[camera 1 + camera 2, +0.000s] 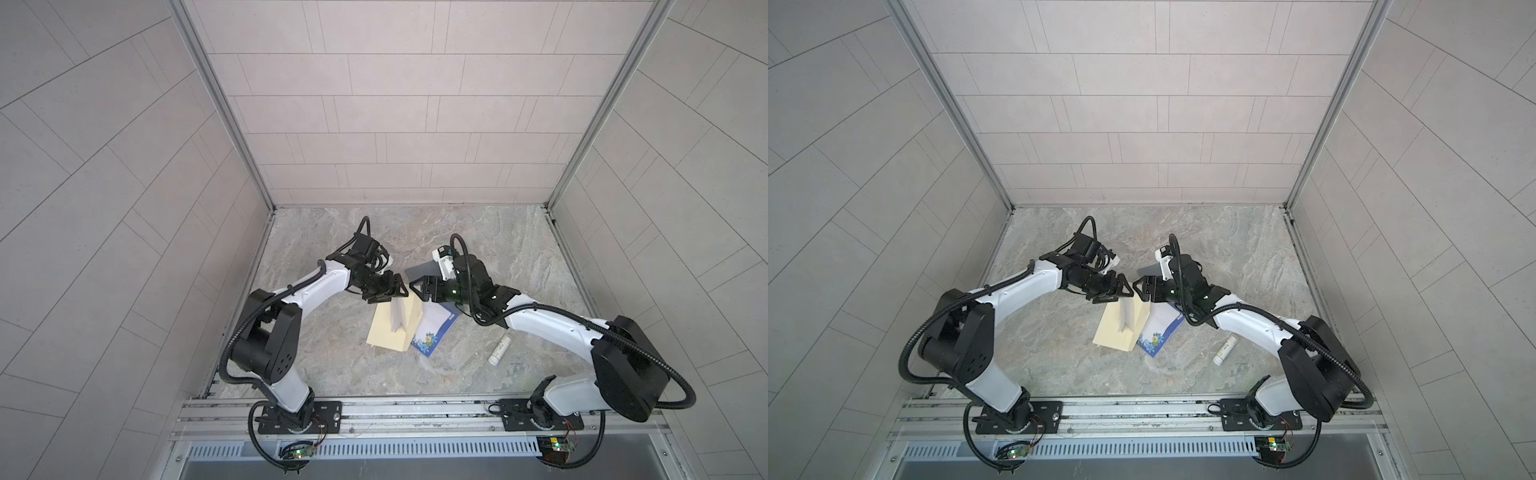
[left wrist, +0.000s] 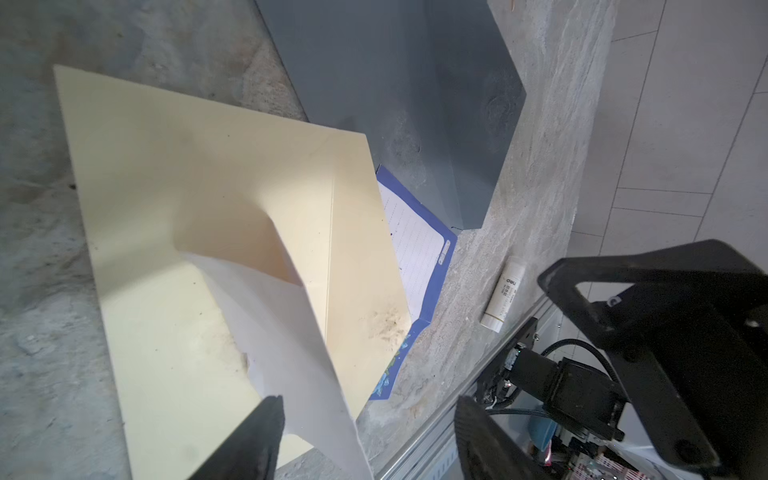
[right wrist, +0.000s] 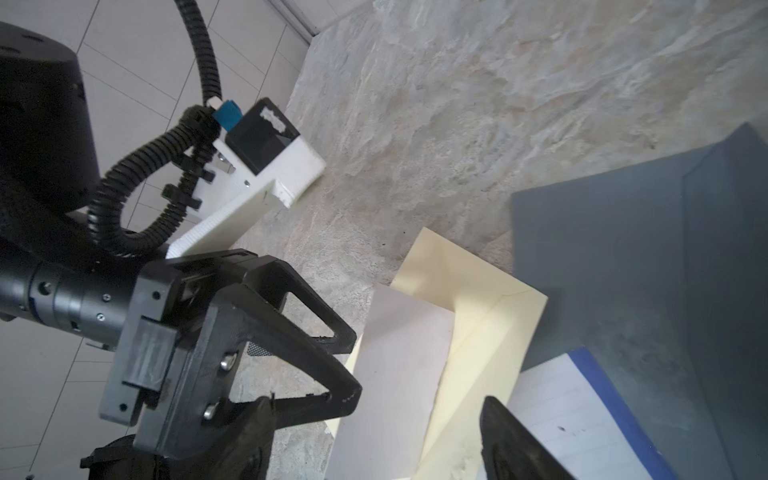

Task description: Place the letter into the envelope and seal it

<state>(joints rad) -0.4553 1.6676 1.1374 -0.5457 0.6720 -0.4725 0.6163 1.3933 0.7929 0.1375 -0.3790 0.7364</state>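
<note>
Both top views show the left gripper [image 1: 390, 293] hanging over the far end of the cream envelope [image 1: 384, 334], which lies flat on the marble table [image 1: 324, 357]. Its jaws are spread, and in the left wrist view a raised white sheet of paper passes between the fingers [image 2: 253, 440] unpinched. Just right, the blue-bordered letter [image 1: 434, 328] lies partly under the envelope. Above it the right gripper [image 1: 419, 291] faces the left one, jaws likewise spread, holding nothing. A glue stick [image 1: 498, 348] lies further right
</note>
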